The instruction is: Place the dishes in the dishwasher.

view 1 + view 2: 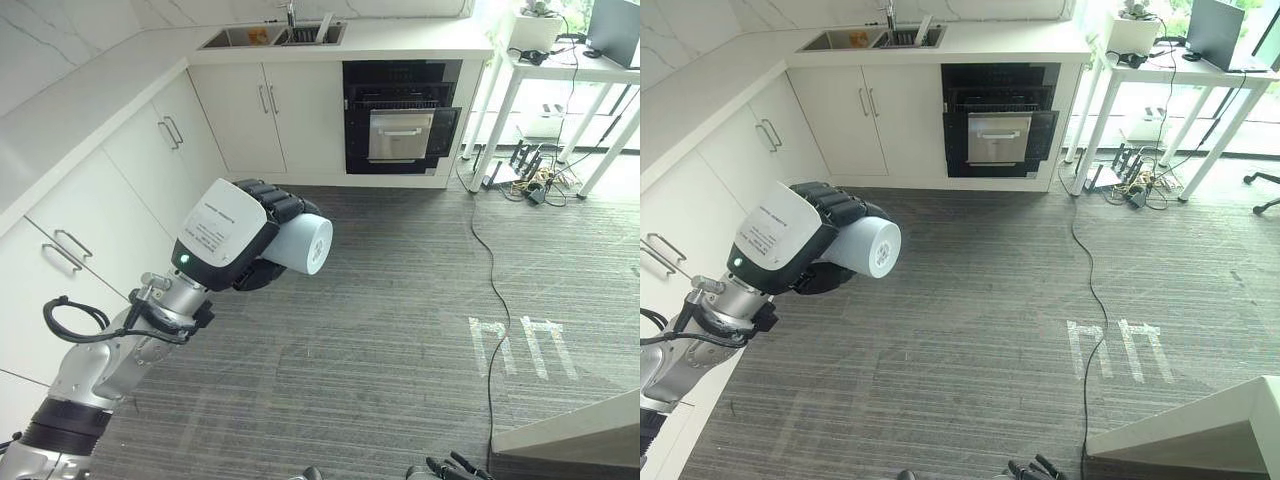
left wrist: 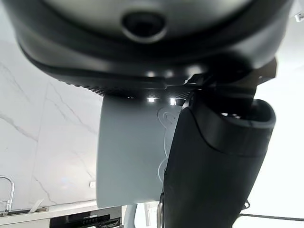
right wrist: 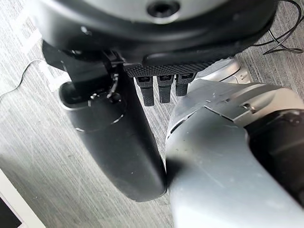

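I carry a pale cup (image 1: pixel 300 243) clenched in the left robot hand (image 1: pixel 262 205) — dishwasher (image 1: pixel 402 117) open across the floor, awaiting it.

My left hand (image 1: pixel 235 232) is raised over the floor (image 1: pixel 400 330), my fingers (image 1: pixel 275 200) curled round a cup (image 1: pixel 300 243) lying on its side, its base turned to my right. To my left runs a counter (image 1: pixel 70 110) with cabinets (image 1: pixel 110 210) below it, turning a corner ahead of me. On the far stretch a sink (image 1: pixel 272 36) is set in the counter. Right of the sink, under the counter, stands the dishwasher (image 1: pixel 400 118) with its door open. Further right stands a table (image 1: pixel 570 65). My right hand (image 3: pixel 114 137) hangs low over the floor.
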